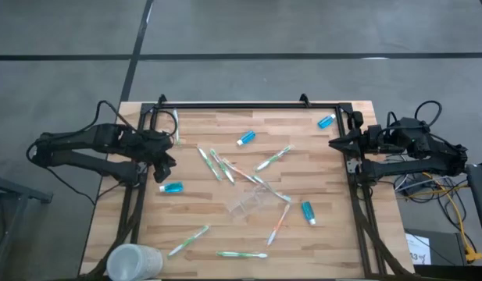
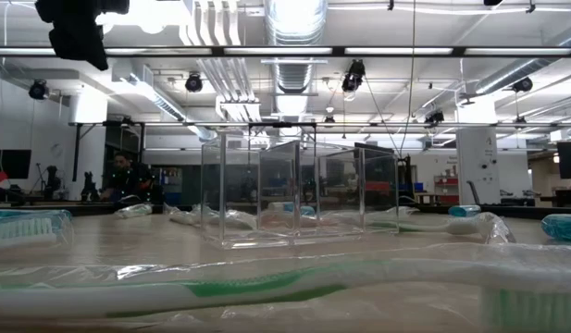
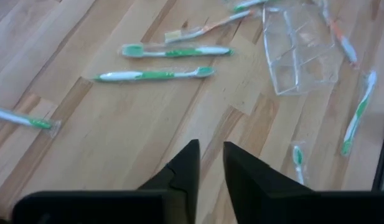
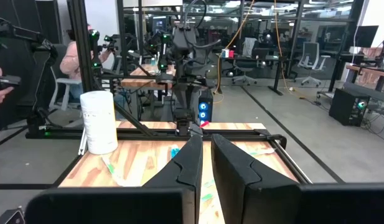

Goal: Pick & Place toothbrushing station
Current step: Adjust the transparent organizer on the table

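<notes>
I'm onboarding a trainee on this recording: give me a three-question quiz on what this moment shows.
1. True or false: the clear holder stands near the middle of the table, with nothing gripping it.
2. Which corner of the table, seen from above, has the frosted white cup? A) near left B) far right C) far left
3. Fill in: the left gripper hovers at the table's left side, just beyond a small ____ tube.

Key: 1 true; 2 A; 3 blue. The right gripper waits at the table's right edge, holding nothing.
</notes>
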{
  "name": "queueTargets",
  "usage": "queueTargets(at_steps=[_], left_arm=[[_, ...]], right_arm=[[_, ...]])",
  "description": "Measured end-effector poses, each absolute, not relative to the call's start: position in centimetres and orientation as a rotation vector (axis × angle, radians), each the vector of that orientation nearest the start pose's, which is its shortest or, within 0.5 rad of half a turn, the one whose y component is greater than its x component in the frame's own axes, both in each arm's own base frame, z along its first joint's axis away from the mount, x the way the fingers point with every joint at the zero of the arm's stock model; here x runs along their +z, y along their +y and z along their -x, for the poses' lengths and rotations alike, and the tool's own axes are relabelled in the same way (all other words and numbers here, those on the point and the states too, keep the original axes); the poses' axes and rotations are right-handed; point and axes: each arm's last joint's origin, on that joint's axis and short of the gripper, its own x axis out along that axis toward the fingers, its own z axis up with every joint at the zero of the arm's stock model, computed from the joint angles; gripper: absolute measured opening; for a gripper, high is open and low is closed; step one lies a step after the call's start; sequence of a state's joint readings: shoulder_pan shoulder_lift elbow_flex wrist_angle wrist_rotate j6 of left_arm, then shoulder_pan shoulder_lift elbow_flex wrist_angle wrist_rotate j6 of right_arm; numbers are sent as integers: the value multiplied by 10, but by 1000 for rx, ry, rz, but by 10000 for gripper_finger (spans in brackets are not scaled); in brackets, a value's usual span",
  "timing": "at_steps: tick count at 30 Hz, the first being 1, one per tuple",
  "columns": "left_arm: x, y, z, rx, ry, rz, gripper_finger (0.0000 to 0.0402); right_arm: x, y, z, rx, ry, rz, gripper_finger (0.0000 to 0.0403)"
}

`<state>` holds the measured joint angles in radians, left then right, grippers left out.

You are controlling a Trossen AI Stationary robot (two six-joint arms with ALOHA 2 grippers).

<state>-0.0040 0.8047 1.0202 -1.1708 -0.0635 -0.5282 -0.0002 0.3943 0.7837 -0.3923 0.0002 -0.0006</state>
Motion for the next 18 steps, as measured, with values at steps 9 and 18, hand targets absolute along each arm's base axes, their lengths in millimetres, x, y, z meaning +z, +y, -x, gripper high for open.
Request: queueTargets(at_steps=[9, 18], left_arm=[[321, 1, -116, 325, 972, 458, 137], [316, -2, -144, 216, 985, 483, 138]], right_arm=[[353, 0, -77, -1, 3, 1, 34], [353, 0, -77, 0, 3, 1, 34]])
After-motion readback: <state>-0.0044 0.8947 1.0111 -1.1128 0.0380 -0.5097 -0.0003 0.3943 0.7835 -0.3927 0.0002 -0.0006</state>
